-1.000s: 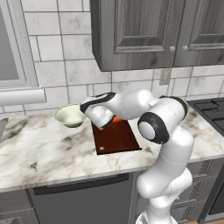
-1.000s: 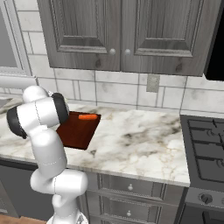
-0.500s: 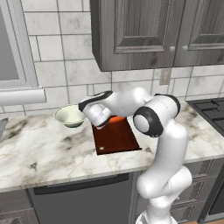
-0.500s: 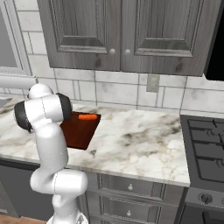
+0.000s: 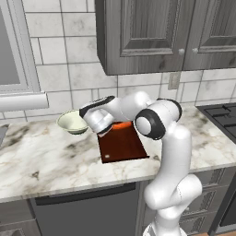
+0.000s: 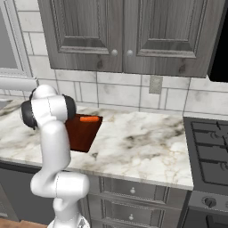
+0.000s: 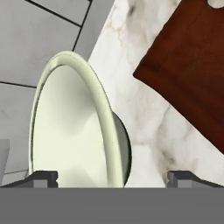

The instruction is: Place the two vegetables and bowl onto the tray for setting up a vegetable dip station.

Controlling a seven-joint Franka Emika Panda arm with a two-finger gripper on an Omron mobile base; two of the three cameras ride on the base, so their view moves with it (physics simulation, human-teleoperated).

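End effector (image 7: pixel 113 178) is spread wide, nothing between the tips. In the hand view the two dark fingertips (image 7: pixel 43 177) sit at the bottom edge, one at about 7 o'clock and one at about 5 o'clock, and the bowl's (image 7: pixel 74 127) rim and near wall lie in the gap between them. Can't tell if either tip is touching the bowl yet.

Bowl (image 5: pixel 72 121): pale greenish-white, on the marble worktop (image 5: pixel 50 161), upright on its foot, at roughly 9 o'clock from the tray (image 5: pixel 120 143) in the left base view. It sits near the tray's corner but off it, with a strip of bare marble between them. In the hand view the bowl fills the 8 to 10 o'clock area, and the tray (image 7: pixel 192 74) takes the 1 to 3 o'clock corner.

Tray: dark reddish-brown board lying flat on the worktop, with a small pale spot near its front-left corner. The arm's forearm crosses over its back end in the left base view.

Carrot (image 6: pixel 89 119): orange, lying on the far end of the tray (image 6: pixel 81 133) in the right base view, at about 12 o'clock on the board. In the left base view most of it (image 5: pixel 120 124) shows just right of the hand.

The hand (image 5: pixel 94 109) hangs just beside the bowl on its tray side, wrist turned toward the bowl.
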